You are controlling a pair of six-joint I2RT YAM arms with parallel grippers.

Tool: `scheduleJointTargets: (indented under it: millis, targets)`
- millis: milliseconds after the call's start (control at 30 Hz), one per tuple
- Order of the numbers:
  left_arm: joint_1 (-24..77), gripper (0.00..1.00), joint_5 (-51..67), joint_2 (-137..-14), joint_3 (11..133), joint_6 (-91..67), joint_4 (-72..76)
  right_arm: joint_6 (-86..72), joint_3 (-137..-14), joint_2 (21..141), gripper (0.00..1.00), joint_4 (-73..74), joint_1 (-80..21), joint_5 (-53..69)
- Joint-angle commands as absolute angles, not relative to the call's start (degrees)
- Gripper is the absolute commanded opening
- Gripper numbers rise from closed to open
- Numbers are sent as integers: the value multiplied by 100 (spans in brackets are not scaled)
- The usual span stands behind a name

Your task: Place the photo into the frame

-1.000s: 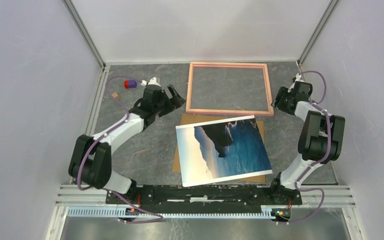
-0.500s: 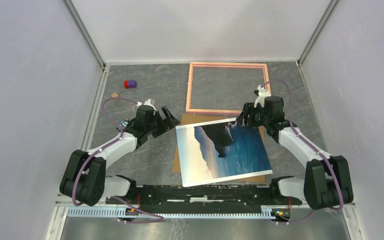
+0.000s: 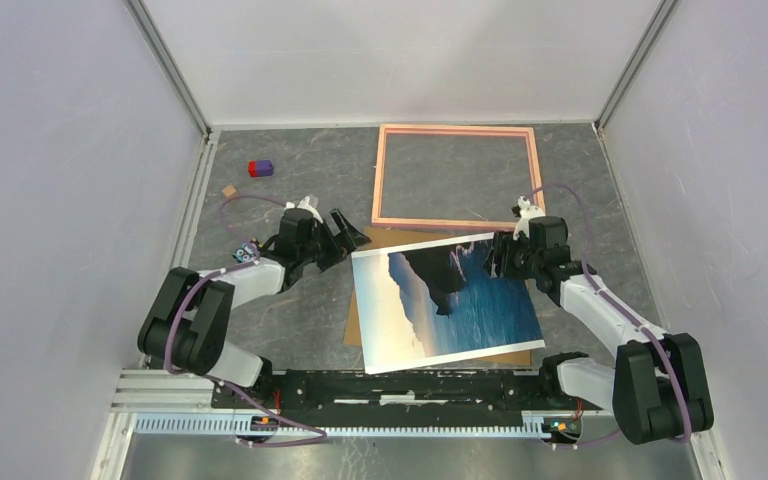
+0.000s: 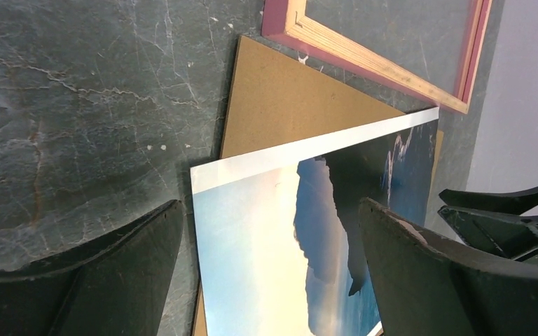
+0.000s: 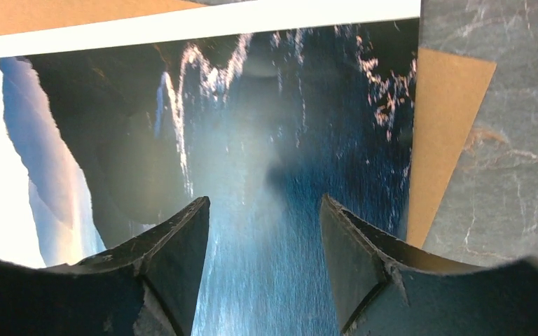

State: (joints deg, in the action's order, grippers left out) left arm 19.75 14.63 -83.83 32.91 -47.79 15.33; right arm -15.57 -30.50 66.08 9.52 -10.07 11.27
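The photo [image 3: 445, 300] lies face up, slightly askew, on a brown backing board [image 3: 400, 240] near the table's front; it also shows in the left wrist view [image 4: 266, 231] and the right wrist view [image 5: 252, 140]. The salmon-pink frame [image 3: 457, 223] lies flat behind it, empty. My left gripper [image 3: 353, 238] is open, low at the photo's far left corner, its fingers [image 4: 112, 273] straddling that edge. My right gripper [image 3: 495, 256] is open, just over the photo's far right corner, with nothing between its jaws.
A red and purple block [image 3: 260, 168] and a small tan cube [image 3: 229, 189] lie at the far left. The frame's wooden inner edge [image 4: 371, 63] shows in the left wrist view. White walls close in the table on three sides.
My right arm swung from beside the frame's right side down to the photo's far right corner. My left arm came back and down toward the photo's far left corner. The photo has not moved.
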Motion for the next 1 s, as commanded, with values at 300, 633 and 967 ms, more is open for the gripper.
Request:
scheduleJointTargets:
  millis: [300,633,967]
  targets:
    - [1695,100,2356,-9037,3370,-5251,2073,-1851,-2690,6840,64,520,-985,445]
    - [1287,97,3139,-9042,2598,-5911,3915,-1881,-2428,7071,64,248,-984,540]
    - [1014,88,3675,-9745,2410,-6663,5281,-1819,-2338,7124,64,167,-984,557]
